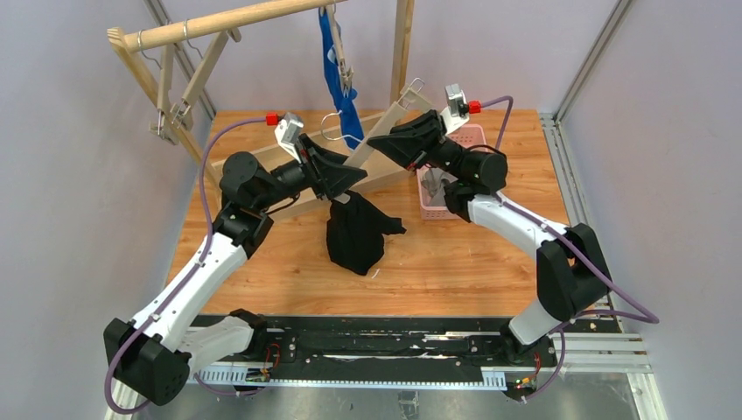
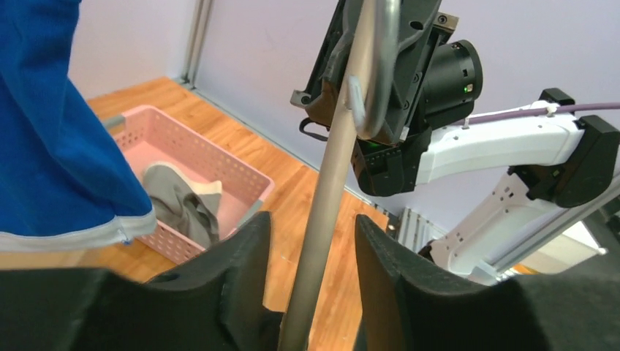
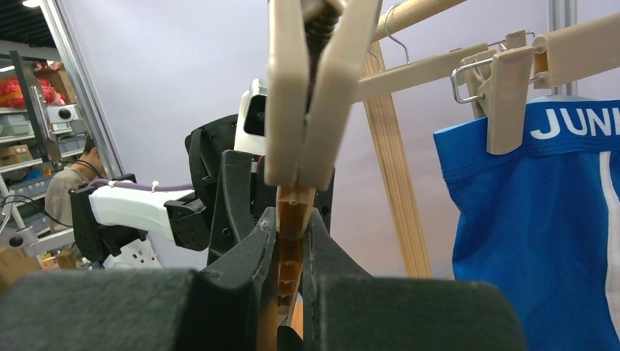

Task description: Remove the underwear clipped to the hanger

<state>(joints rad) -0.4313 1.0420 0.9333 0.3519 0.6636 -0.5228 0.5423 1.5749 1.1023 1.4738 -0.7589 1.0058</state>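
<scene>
A beige hanger (image 1: 374,138) slants between my two grippers. My right gripper (image 3: 291,216) is shut on its ribbed bar just below a beige clip (image 3: 307,88). My left gripper (image 2: 311,223) stands open around the hanger's bar (image 2: 329,183), with a gap on each side. The black underwear (image 1: 354,232) hangs from the held hanger's lower end, under the left gripper (image 1: 350,175). The blue underwear (image 3: 534,241) with white lettering hangs clipped to another hanger (image 3: 504,95). The grey underwear (image 2: 179,205) lies in the pink basket (image 2: 241,172).
A wooden rack (image 1: 219,22) spans the back of the table, with bare hangers (image 1: 171,105) at its left end and a post (image 1: 402,44) at the right. The pink basket (image 1: 472,136) stands behind the right arm.
</scene>
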